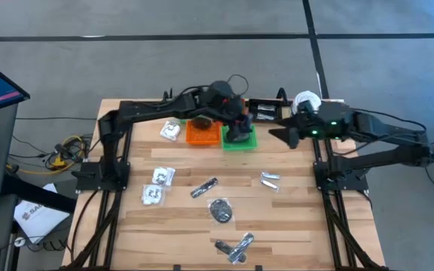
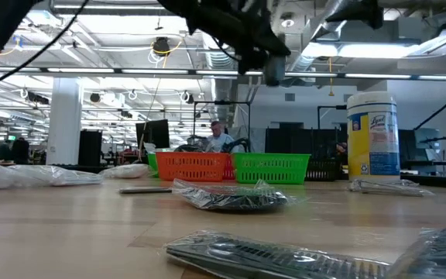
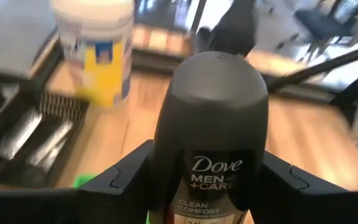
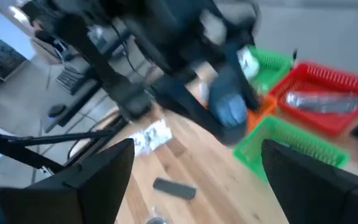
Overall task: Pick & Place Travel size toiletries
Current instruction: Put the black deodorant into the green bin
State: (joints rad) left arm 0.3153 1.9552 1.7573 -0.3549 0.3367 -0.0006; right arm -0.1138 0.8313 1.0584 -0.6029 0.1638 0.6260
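Along the desk's (image 1: 277,226) far edge I see an orange tray (image 1: 203,133) touching a green tray (image 1: 249,140) — a red tray (image 4: 328,99) and a black tray (image 3: 33,134) close by. A tall white canister (image 2: 372,136) stands near the far right corner — a person (image 2: 217,136) sits beyond.

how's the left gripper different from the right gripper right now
The left gripper is shut on a dark Dove deodorant stick; the right gripper is open and holds nothing. The left gripper hangs over the green tray; the right gripper waits by the white canister at the table's right edge. Both are dark two-finger grippers.
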